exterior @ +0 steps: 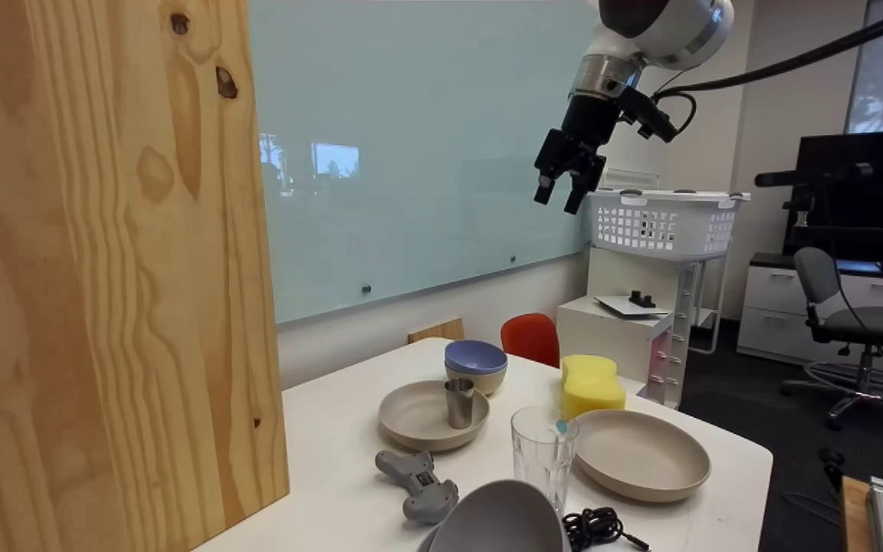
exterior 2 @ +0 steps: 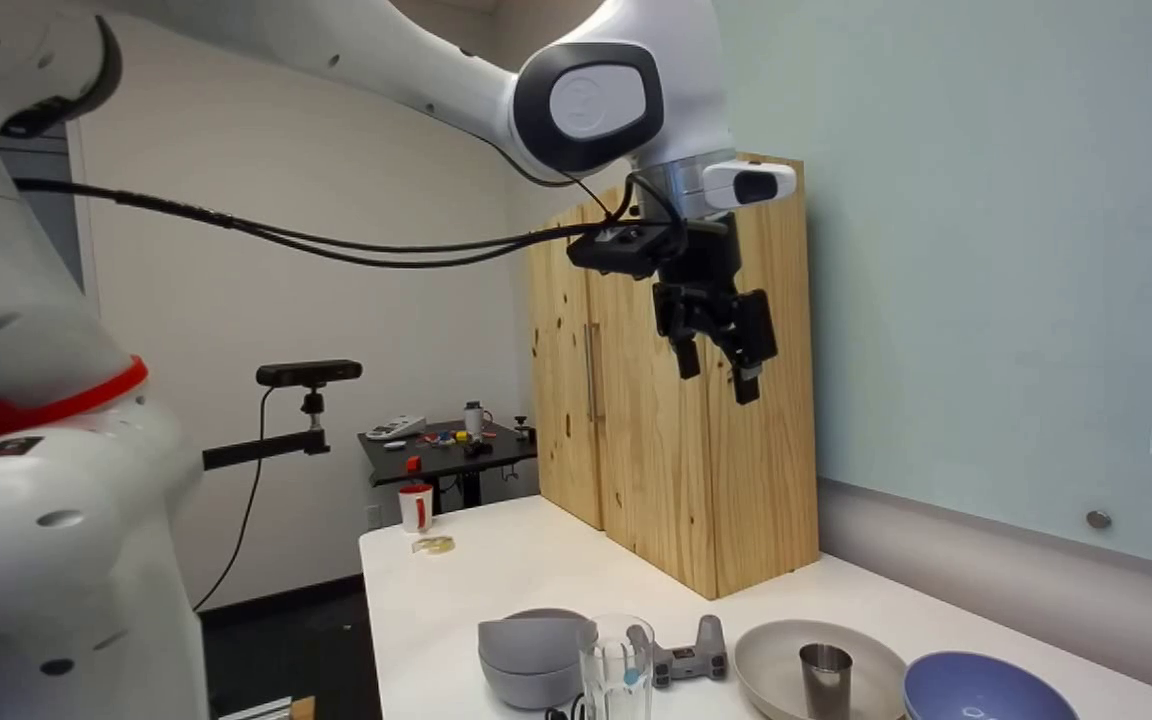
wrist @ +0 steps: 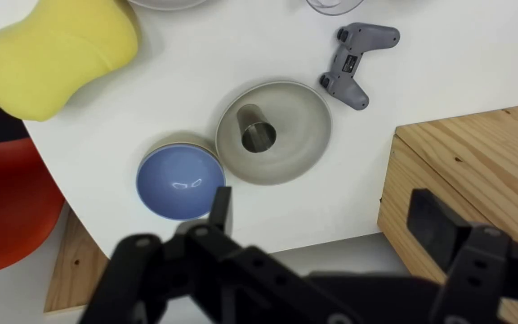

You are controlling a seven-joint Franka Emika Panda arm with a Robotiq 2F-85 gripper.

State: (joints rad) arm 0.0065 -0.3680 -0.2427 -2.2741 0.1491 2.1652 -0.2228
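A white robot arm (exterior 2: 396, 60) holds its black fingers (exterior 2: 747, 388) high in the air, above the counter (exterior: 342, 460). The fingers are spread wide apart. In the wrist view, a blue bowl (wrist: 180, 180) shows closest to one of them. The blue bowl sits in a tan bowl (exterior: 485, 380) near the edge of the counter. Just beside them is a round dish (wrist: 301, 135), and a shiny metal cup (wrist: 254, 123) stands up straight in it.

A grey game controller (wrist: 348, 72) lies near the round dish with its label side up. Close by, in both exterior views, are a clear glass (exterior: 545, 460) and two grey bowls (exterior 2: 534, 655), one stacked on the other. A small blue spot shows on the glass or in it; it is hard to tell which. A black cord (exterior: 601, 529) is bunched up near the glass. A yellow sponge (wrist: 56, 58) sits by a second dish (exterior: 641, 452).

A tall wooden cabinet (exterior 2: 656, 420) stands on the counter too, and a red and white mug (exterior 2: 416, 508) is near the far end. A red chair (exterior: 531, 339) is by the counter.
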